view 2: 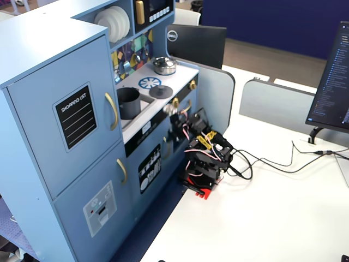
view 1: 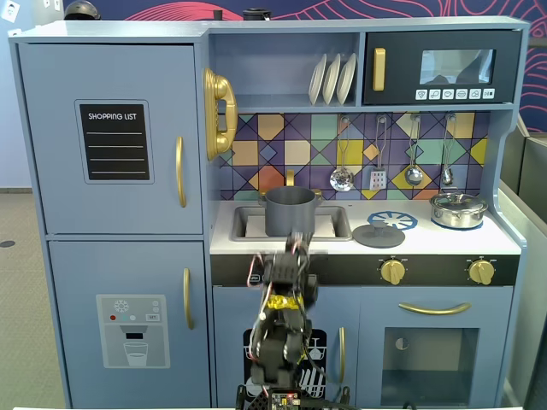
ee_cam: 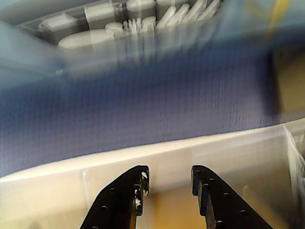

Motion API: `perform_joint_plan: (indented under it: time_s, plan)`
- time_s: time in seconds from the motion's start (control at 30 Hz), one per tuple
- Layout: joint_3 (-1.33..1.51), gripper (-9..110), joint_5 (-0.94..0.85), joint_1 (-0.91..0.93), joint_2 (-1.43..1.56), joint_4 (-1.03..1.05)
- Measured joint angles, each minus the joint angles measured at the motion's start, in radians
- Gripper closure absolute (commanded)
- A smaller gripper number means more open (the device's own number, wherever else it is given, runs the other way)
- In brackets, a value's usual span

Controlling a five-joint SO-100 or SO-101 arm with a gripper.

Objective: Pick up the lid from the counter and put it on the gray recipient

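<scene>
The dark gray lid [view 1: 379, 235] lies flat on the counter, in front of the burner print to the right of the sink; it also shows in the other fixed view [view 2: 161, 91]. The gray recipient [view 1: 291, 211] stands in the sink, open-topped, and shows in the other fixed view too [view 2: 128, 102]. My gripper [ee_cam: 169, 179] is open and empty. Its view is motion-blurred and shows the kitchen's blue front and a white edge. The arm [view 1: 286, 316] is raised in front of the kitchen, up to about counter height, and is apart from both the lid and the pot.
A shiny silver pot with lid [view 1: 458, 209] sits on the right burner. Utensils [view 1: 342, 178] hang on the backsplash behind the counter. Gold knobs [view 1: 393, 272] line the front. The arm's cables [view 2: 245, 164] trail over the white table. A monitor [view 2: 332, 82] stands at the right.
</scene>
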Motion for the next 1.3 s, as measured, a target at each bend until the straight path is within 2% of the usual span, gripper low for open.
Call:
perform_joint_plan:
  time_s: [0.1,0.23,0.47,0.53,0.87,1.3]
  plan:
    - [-0.086,102,-0.072,0.069,-0.012,-0.135]
    - [-0.080,102,-0.101,0.160,-0.006,-0.426]
    - [0.124,102,-0.109,0.318,-0.011,-1.028]
    - [0.158,101,-0.101,0.347,-0.037,-1.143]
    - [0.169,69,-0.014,0.456,-0.239,-1.324]
    - [0.005,70,0.009,0.482,-0.548,-1.390]
